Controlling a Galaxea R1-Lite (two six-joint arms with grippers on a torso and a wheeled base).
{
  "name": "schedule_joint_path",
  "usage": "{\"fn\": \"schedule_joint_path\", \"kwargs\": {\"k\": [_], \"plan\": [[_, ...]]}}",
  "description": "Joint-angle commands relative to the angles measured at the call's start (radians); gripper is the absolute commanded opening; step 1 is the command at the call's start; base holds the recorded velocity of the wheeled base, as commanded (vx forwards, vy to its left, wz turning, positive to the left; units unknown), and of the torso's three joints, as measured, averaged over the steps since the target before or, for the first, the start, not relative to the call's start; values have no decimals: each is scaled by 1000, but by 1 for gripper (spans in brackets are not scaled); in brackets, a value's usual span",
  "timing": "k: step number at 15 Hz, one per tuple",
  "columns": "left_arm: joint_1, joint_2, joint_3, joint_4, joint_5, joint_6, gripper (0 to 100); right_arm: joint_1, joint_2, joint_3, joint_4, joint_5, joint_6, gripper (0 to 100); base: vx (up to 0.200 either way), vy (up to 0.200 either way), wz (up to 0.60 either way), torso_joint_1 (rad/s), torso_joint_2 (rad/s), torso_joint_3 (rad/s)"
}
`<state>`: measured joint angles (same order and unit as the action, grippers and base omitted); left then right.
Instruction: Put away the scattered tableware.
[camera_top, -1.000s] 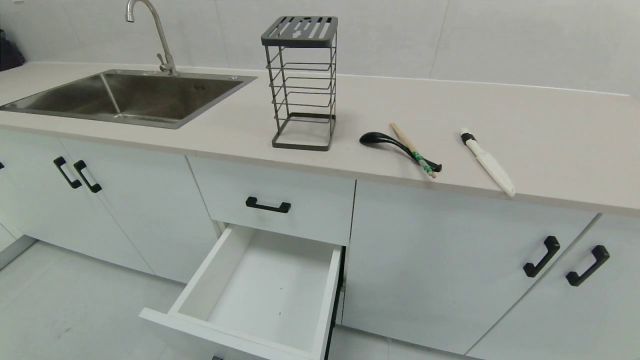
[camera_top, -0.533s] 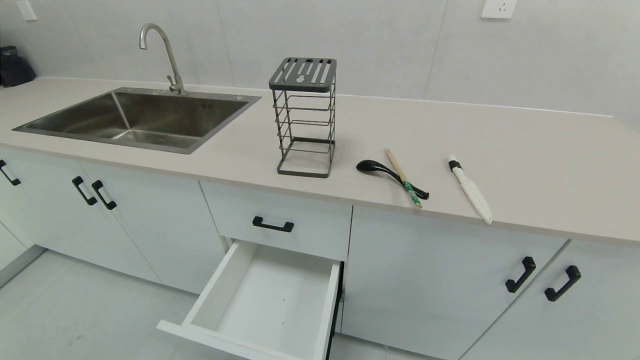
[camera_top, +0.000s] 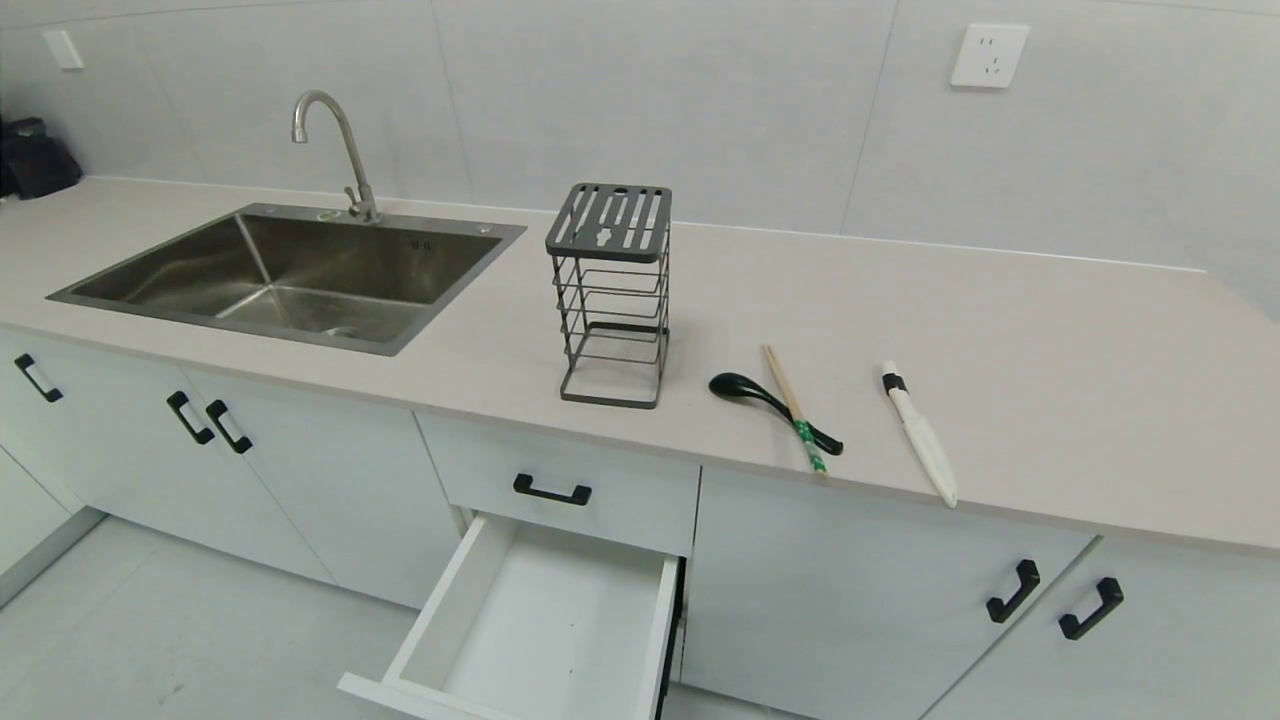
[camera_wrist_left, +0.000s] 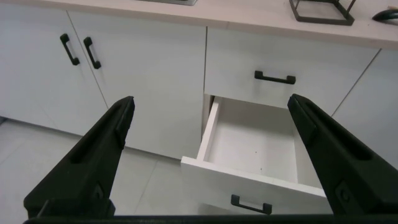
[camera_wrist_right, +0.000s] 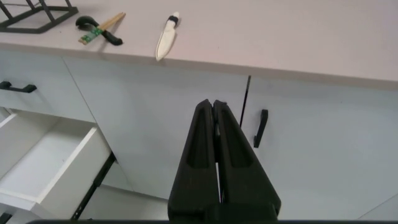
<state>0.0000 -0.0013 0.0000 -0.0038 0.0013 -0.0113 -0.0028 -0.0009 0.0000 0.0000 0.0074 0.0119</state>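
On the beige table (camera_top: 1050, 380), near its front edge, we find a black spoon (camera_top: 730, 385) crossed by wooden chopsticks (camera_top: 783, 380), with a white black-banded knife (camera_top: 920, 445) beside them. The left pincer (camera_wrist_left: 210, 106) stands apart and the right pincer (camera_wrist_right: 214, 107) is pressed together.

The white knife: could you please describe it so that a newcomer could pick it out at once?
Find the wire rack on the countertop. Utensils lie to its right. The white knife is farthest, lying alone, unlike the black ladle crossed by chopsticks.

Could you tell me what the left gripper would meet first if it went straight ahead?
Probably the pulled-out white drawer under the beige countertop, which the open left gripper frames; depth is hard to judge.
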Motion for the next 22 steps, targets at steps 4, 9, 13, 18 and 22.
{"fn": "schedule_joint_path", "kwargs": {"k": [4,9,13,18,22], "plan": [[0,1,0,-1,0,2,100,1,1,0,-3,3,-29,0,0,0,0,64,-114,-57],[0,1,0,-1,-1,10,100,0,1,0,-3,3,-33,100,0,0,0,0,0,0],[0,1,0,-1,-3,10,100,-8,79,-155,-167,6,-44,100,0,0,0,0,0,0],[0,1,0,-1,-3,10,100,-2,282,-285,-43,270,-56,100,0,0,0,0,0,0],[0,1,0,-1,-3,10,100,10,521,-334,-32,353,-56,100,0,0,0,0,0,0]]}}
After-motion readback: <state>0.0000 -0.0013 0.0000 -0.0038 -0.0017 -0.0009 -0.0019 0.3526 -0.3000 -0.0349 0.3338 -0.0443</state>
